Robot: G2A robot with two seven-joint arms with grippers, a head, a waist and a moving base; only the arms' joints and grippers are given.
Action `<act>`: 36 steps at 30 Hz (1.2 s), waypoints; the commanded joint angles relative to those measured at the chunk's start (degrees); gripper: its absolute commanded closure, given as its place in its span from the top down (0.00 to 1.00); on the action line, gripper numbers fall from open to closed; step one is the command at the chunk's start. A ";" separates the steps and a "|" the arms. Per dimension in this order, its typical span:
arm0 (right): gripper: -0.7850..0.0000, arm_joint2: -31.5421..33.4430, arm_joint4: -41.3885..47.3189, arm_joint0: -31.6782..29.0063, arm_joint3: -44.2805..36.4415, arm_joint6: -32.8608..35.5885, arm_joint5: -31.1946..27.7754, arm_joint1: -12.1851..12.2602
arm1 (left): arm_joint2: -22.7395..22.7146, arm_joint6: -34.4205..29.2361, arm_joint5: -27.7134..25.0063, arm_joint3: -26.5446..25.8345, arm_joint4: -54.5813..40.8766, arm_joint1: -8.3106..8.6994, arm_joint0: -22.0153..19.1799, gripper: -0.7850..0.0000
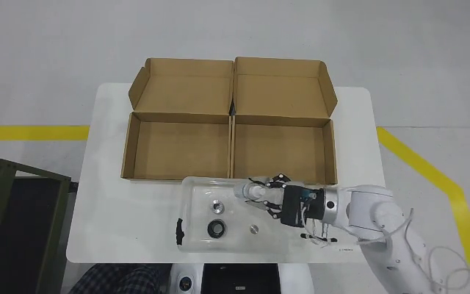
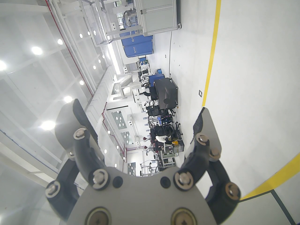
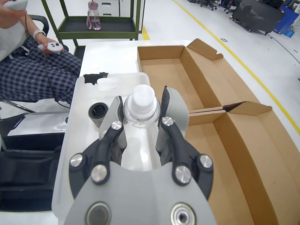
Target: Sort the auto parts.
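Observation:
A clear plastic tray [image 1: 192, 220] sits at the table's front edge and holds the auto parts. My right gripper [image 1: 255, 192] is over the tray's back right part, shut on a white cylindrical part with a clear collar [image 3: 143, 99]; the right gripper [image 3: 141, 108] has a finger [image 3: 164, 99] pressed on either side of it. Still in the tray are a black ring-shaped part [image 1: 217, 228], seen as a dark sleeve [image 3: 98, 113] in the right wrist view, a silver part [image 1: 215, 206] and a small silver part [image 1: 253, 228]. My left gripper [image 2: 140, 118] is open, holds nothing and points out into the room.
Two open cardboard boxes stand side by side behind the tray, the left box [image 1: 180, 151] and the right box [image 1: 283, 153], with lids folded back. Both hold nothing. A green cart [image 1: 29, 213] stands off the table's left side. Black tape [image 1: 178, 231] marks the tray's left rim.

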 commanded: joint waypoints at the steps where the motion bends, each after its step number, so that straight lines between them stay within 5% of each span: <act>1: 0.00 0.19 1.57 1.00 0.39 -0.24 0.47 0.00 | 0.00 0.00 0.00 0.00 0.00 0.00 0.00 1.00; 17: 0.00 0.90 7.35 5.89 2.77 0.00 3.78 0.14 | 0.00 0.00 0.00 0.00 0.00 0.00 0.00 1.00; 36: 0.00 -4.97 2.92 14.18 10.90 2.04 8.86 -0.69 | 0.00 0.00 0.00 0.00 0.00 0.00 0.00 1.00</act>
